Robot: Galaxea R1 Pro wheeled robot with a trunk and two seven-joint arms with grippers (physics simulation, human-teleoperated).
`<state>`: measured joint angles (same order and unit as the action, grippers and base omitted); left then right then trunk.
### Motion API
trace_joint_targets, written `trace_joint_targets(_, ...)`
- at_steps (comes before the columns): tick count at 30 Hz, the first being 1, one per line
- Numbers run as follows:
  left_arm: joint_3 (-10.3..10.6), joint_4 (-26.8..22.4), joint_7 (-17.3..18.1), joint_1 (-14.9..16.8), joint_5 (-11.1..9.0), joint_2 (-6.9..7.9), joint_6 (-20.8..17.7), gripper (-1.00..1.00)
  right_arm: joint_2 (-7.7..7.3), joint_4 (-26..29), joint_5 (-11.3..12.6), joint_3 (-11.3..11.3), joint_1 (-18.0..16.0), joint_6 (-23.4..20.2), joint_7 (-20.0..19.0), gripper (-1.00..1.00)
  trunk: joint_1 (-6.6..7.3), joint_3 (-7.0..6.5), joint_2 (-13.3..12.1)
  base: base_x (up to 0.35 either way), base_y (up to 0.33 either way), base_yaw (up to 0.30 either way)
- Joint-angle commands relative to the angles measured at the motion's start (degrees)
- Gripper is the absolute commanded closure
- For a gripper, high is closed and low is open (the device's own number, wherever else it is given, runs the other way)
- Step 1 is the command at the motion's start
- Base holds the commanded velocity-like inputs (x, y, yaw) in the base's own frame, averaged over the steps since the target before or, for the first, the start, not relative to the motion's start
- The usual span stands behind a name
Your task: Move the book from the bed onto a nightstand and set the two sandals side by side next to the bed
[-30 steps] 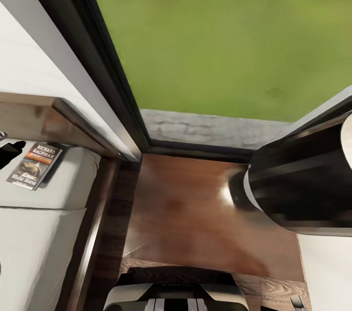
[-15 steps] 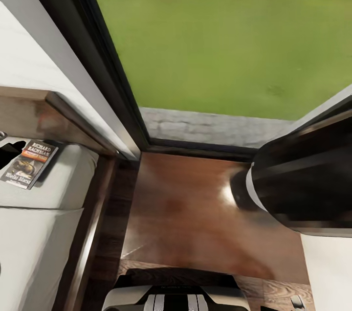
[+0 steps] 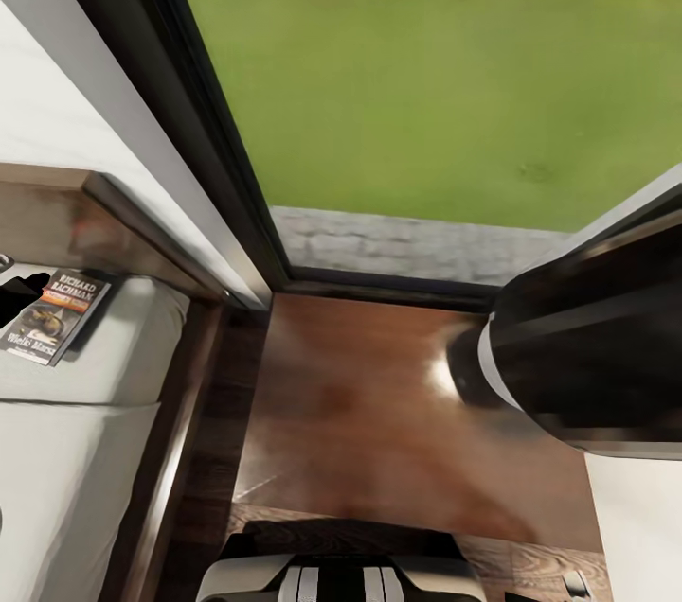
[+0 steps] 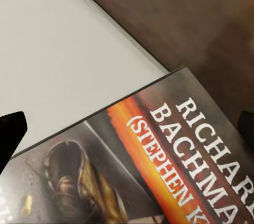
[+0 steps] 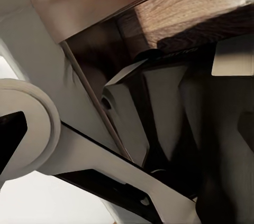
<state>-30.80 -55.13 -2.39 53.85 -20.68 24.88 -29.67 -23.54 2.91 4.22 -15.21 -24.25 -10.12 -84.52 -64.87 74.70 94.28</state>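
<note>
— What did you have before you at that moment?

— The biggest thing was the window (image 3: 379,91), with grass and a slatted fence behind it. Below it was the nightstand (image 3: 379,413), its glossy reddish top bare, right in front of my trunk. I judged it sat there as the drop spot, close beside the bed (image 3: 85,451), with a strip of dark floor between them.

— And the bed?

— Off to my left, pale mattress, wooden headboard against the wall. The book (image 3: 52,316) lay flat on the mattress near the headboard, cover up, "Richard Bachman" readable.

— Where was your left claw (image 3: 19,294)?

— At the book's edge nearest the headboard, low over the mattress. In my left wrist view the book (image 4: 159,171) ran between the two dark fingertips (image 4: 10,131), which stood wide apart, one on each side. I held it so because a thin paperback lying flat gives me only its edges to pinch; I had not clamped anything.

— And the right claw?

— My right forearm (image 3: 587,356) hung over the nightstand's right side. The right wrist view looked back at my own body and the floor. Both fingertips (image 5: 11,134) showed at opposite edges, so that claw was apart, holding nothing.

— The sandals?

— I cannot say.
</note>
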Motion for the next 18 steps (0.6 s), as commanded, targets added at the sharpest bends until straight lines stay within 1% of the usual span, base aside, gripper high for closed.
trace_joint_targets(1,0.0,-0.1,-0.3,0.0,-0.6,0.00,-0.3,-1.00,-0.01,0.0,0.4,0.3,0.0,-0.6,-0.2,-1.00,-0.22,0.21,0.4,0.000,0.000,0.000)
trace_joint_targets(4,0.0,-0.1,-0.3,0.0,-0.6,0.00,-0.3,-1.00,-0.01,0.0,0.4,0.3,0.0,-0.6,-0.2,-1.00,-0.88,0.75,1.6,0.000,0.000,0.000)
trace_joint_targets(18,0.0,-0.2,-0.3,0.0,-0.6,0.00,-0.3,-1.00,-0.01,0.0,0.4,0.3,0.0,-0.6,-0.2,-1.00,-0.88,0.75,1.6,0.000,0.000,0.000)
